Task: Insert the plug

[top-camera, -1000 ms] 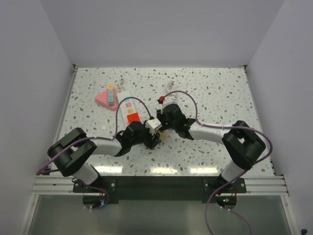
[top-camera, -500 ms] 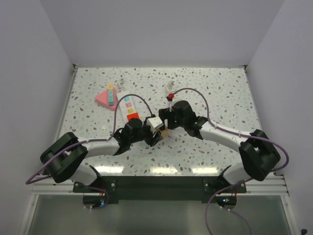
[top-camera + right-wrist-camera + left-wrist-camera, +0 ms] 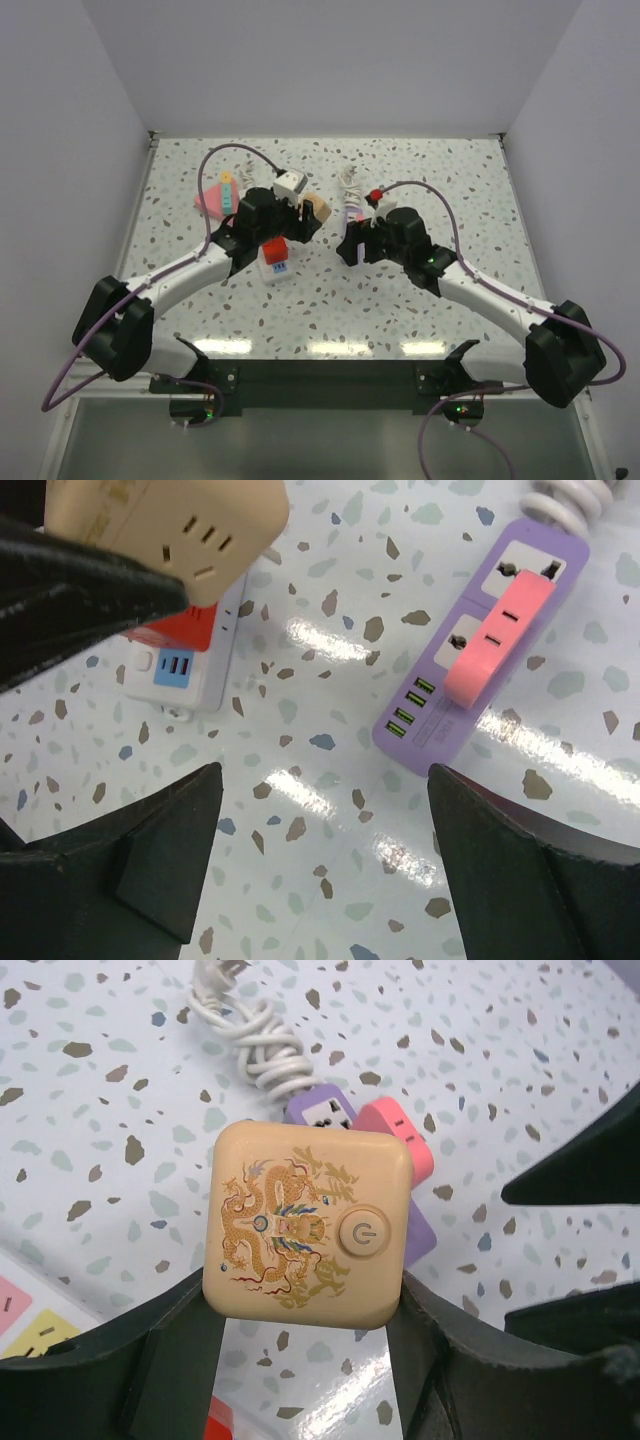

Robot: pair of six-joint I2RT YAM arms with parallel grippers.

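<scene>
With the left gripper (image 3: 305,1310) closed on the beige plug (image 3: 308,1222), held above the desk (image 3: 450,170) toward its back edge, and the right gripper (image 3: 330,850) wide and empty, the plug should probably go level and straight down onto a free socket of the purple power strip (image 3: 470,650).

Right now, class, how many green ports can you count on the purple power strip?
4. The green ports form one row on the purple power strip, at the end away from its white cable, next to the pink block. None looks hidden.
</scene>
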